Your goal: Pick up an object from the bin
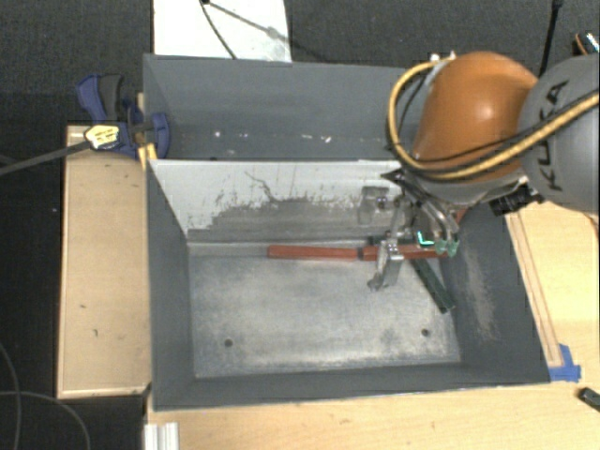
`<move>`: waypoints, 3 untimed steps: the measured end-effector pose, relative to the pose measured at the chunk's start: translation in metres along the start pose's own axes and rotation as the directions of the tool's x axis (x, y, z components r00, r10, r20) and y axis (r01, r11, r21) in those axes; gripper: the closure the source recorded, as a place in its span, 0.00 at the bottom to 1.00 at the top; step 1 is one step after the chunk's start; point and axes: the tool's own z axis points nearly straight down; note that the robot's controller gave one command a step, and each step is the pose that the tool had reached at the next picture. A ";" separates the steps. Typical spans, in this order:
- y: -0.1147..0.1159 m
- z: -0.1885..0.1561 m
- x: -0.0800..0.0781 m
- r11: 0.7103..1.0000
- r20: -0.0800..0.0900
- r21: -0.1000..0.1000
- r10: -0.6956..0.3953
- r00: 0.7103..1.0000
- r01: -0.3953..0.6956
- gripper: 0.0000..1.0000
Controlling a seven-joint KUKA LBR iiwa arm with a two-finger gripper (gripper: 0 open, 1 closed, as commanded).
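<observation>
Pincer: low in the bin (300, 322), near floor level, hanging under the arm's orange cover (469, 101).
Pincer (382, 272) state: cannot tell whether released or clenched; the wrist hardware crowds the tip.
Nearest thing: long red-brown rod (309, 251), lying flat. A point partway along meets the pincer in this view and the rest runs away from it, on both sides.
Second thing: dark slender stick (433, 287), just beside the pincer on the arm's side, slanting toward the front wall.
Contact: cannot tell whether the pincer touches the rod or only overlaps it.
Done: approach and descent appear complete (judgement).
Left: a confirmed grip, then the lift; nothing is seen raised off the floor.
Edges: the sloped back wall (272, 195) rises just behind the pincer, and the rod lies along its foot, so there is little room behind.
Open room: bare floor in front of the pincer and out along the rod; straight up looks unobstructed.
Risk (judgement): a long rod taken partway along may tip or swing against the back wall.
</observation>
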 end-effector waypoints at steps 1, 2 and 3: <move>-0.047 0.112 -0.028 0.984 0.001 0.001 0.179 0.984 -0.179 0.00; 0.002 0.156 -0.033 0.983 0.004 -0.001 -0.184 0.983 0.184 0.00; 0.004 0.131 -0.032 1.000 0.011 -0.001 0.020 1.000 -0.020 0.00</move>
